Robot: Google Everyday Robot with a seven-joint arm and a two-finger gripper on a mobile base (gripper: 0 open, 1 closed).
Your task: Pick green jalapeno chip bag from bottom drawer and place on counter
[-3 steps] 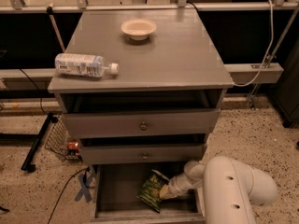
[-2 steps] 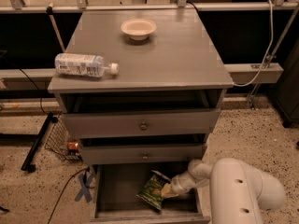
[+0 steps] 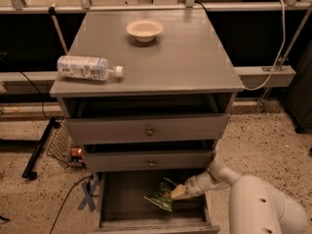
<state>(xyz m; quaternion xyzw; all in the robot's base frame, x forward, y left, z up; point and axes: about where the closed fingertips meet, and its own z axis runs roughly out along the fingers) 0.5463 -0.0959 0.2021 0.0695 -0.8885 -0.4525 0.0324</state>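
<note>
The bottom drawer [image 3: 111, 204] is pulled out at the foot of the grey cabinet. Inside it, right of the middle, the green jalapeno chip bag [image 3: 160, 197] sits tilted with one end raised. My gripper [image 3: 178, 192] reaches in from the right, low inside the drawer, and its fingers are shut on the bag's right edge. My white arm [image 3: 253, 204] fills the lower right corner and leaves the drawer's right front corner in view. The counter [image 3: 165, 62] is the cabinet's flat grey top, well above the gripper.
A clear plastic bottle [image 3: 88, 68] lies on its side at the counter's left edge. A pale bowl [image 3: 144, 29] stands near the counter's back. The two upper drawers [image 3: 146, 129] stick out slightly above the bag. A wire basket [image 3: 67, 149] and cables lie on the floor to the left.
My gripper has risen with the bag's right edge, and the bag has tipped up and shifted slightly left. The arm has moved a little upward.
</note>
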